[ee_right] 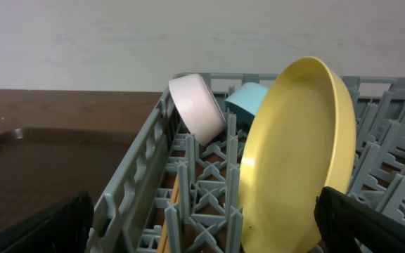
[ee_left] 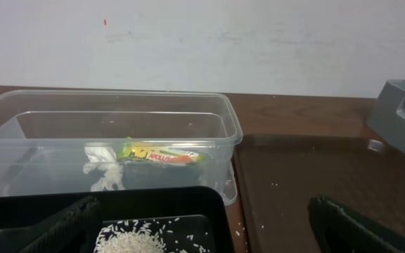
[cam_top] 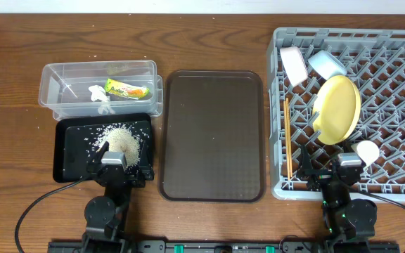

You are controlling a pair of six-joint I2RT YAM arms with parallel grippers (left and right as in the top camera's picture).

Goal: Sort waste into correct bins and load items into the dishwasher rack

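Observation:
The grey dishwasher rack [cam_top: 399, 84] holds the yellow plate [cam_top: 337, 109] on edge, a pinkish-white bowl [cam_top: 294, 65], a light blue bowl [cam_top: 327, 65], a white cup [cam_top: 367, 151] and chopsticks [cam_top: 286, 137] along its left side. In the clear tub [cam_top: 51, 88] lie the snack wrapper [cam_top: 127, 89] and a white scrap [cam_top: 98, 95]. Rice [cam_top: 120, 143] is piled in the black tray [cam_top: 62, 151]. My left gripper [cam_top: 113, 163] stands open at that tray's near edge, the rice [ee_left: 132, 242] between its fingers. My right gripper [cam_top: 348, 167] is open and empty at the rack's near edge, facing the plate [ee_right: 294, 154].
A brown serving tray [cam_top: 213, 133] lies bare between the bins and the rack. A few rice grains are scattered on it and on the wood beside the tub. The black tray sits directly in front of the clear tub [ee_left: 48, 140].

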